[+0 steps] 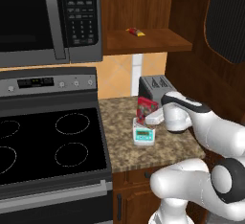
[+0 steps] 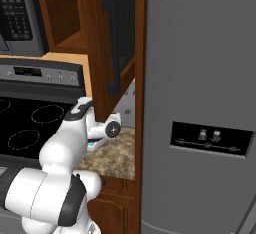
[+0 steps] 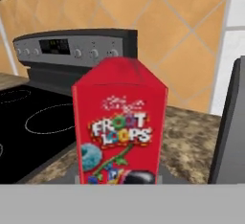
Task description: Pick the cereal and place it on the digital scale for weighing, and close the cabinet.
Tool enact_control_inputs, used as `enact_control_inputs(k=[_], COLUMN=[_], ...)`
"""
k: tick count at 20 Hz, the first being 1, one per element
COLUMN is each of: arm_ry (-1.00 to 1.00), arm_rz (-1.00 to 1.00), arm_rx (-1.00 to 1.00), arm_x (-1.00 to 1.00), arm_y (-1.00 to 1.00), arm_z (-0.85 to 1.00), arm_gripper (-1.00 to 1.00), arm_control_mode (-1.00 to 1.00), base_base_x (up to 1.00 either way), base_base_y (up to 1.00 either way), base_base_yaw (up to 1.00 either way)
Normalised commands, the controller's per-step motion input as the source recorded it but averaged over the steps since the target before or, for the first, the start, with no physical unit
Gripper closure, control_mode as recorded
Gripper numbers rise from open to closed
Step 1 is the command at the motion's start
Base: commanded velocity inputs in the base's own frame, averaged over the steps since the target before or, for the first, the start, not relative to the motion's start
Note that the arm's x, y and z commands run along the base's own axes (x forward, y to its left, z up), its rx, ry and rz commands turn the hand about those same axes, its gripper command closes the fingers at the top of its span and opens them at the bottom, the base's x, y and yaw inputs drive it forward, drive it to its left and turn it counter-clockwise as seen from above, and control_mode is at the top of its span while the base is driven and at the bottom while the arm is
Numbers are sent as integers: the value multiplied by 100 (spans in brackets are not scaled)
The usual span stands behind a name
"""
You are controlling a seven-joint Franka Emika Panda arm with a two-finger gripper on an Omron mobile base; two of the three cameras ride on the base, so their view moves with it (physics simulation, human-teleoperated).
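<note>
Half the cereal [image 1: 146, 107] hides behind the hand [image 1: 152, 118].

grey toaster [image 1: 154, 87] beside black stove [image 1: 48, 141].

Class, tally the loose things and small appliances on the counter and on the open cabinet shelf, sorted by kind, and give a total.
Food packages: 2, the cereal on the counter and a packet on the shelf.
Small appliances: 2, the scale and the toaster.
Total: 4
</note>
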Motion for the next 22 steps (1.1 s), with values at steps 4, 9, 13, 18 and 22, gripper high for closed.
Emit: enact_control_inputs(k=[4, 9, 13, 18, 22], arm_ry=[2, 0, 0, 0, 0], arm_rz=[0, 0, 0, -1, -3], arm_rx=[0, 0, 0, 0, 0], arm_x=[29, 9, -12, -10, -2], arm_y=[0, 0, 1, 7, 0], arm_z=[-13, -19, -30, -10, 0], arm_gripper=[100, 100, 100, -100, -100], arm_control_mode=[-100, -100, -100, -100, -100], base_base_x=[0, 0, 0, 0, 0], base_base_y=[0, 0, 0, 0, 0], base_base_yaw=[0, 0, 0, 0, 0])
